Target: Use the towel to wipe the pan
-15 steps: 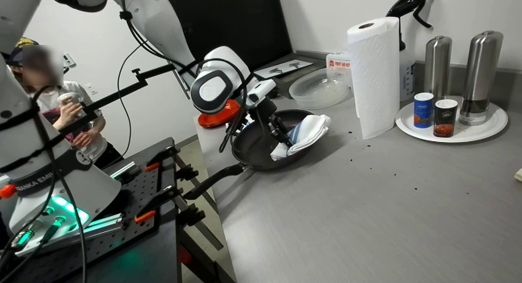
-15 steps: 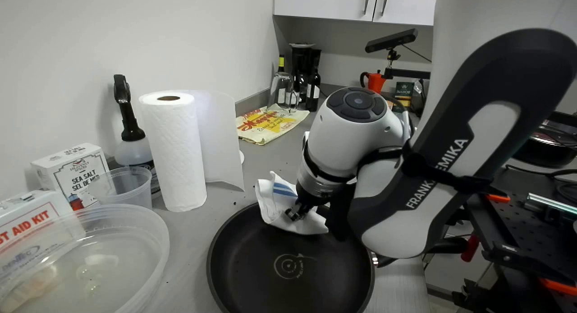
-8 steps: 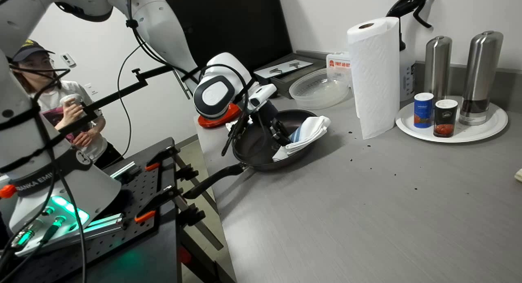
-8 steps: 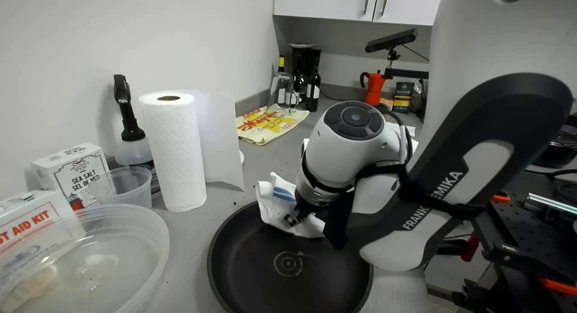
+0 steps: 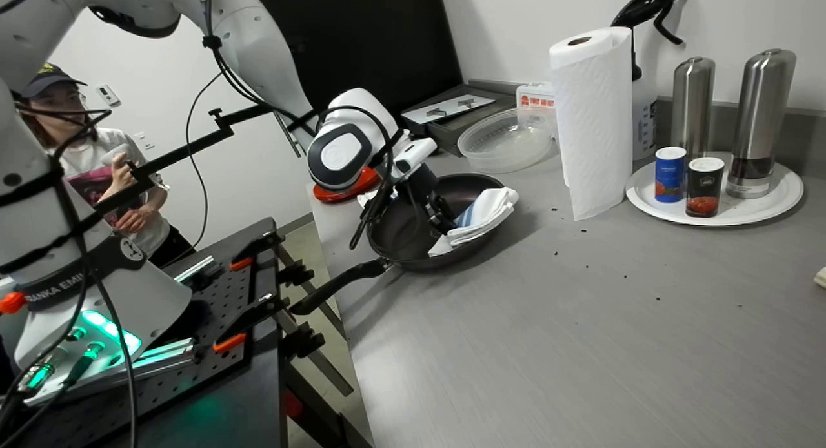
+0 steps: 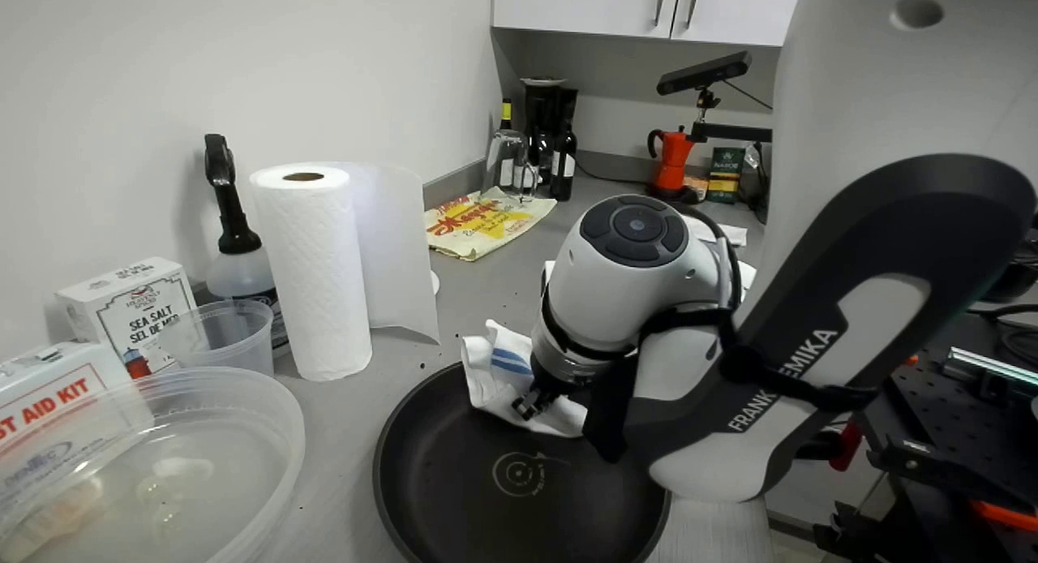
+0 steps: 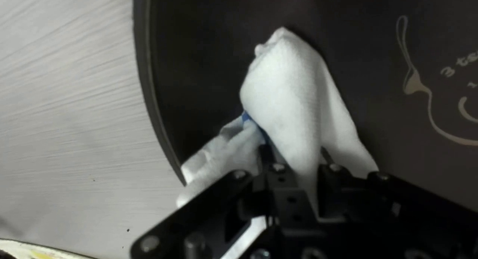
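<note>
The gripper pinches the towel in the pan, whose handle seems to overhang the counter edge; roll near the wall, person behind the arm.

Box reads SEA SALT; kit, AID KIT. Arm marked FRANK EMIKA, base FRANKA EMI. Pan, inside: "3 ts", cut off.
</note>
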`<state>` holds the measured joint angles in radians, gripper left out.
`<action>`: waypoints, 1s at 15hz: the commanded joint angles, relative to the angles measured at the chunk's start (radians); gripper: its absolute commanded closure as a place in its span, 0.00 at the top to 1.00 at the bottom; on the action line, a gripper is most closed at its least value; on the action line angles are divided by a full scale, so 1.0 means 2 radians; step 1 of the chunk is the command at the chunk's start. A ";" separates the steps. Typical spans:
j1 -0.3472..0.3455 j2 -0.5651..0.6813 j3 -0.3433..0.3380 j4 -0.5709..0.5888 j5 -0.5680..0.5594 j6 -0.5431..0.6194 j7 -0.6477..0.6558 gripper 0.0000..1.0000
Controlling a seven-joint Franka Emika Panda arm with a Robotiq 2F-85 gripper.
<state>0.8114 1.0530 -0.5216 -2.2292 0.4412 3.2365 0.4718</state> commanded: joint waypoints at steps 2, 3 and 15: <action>-0.026 -0.021 0.037 0.003 -0.005 -0.028 -0.008 0.04; -0.031 -0.025 0.043 0.003 -0.007 -0.030 -0.009 0.04; -0.170 -0.104 0.181 -0.001 -0.065 -0.128 -0.025 0.04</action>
<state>0.5592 0.8511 -0.2566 -2.2340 0.3436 3.0569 0.4276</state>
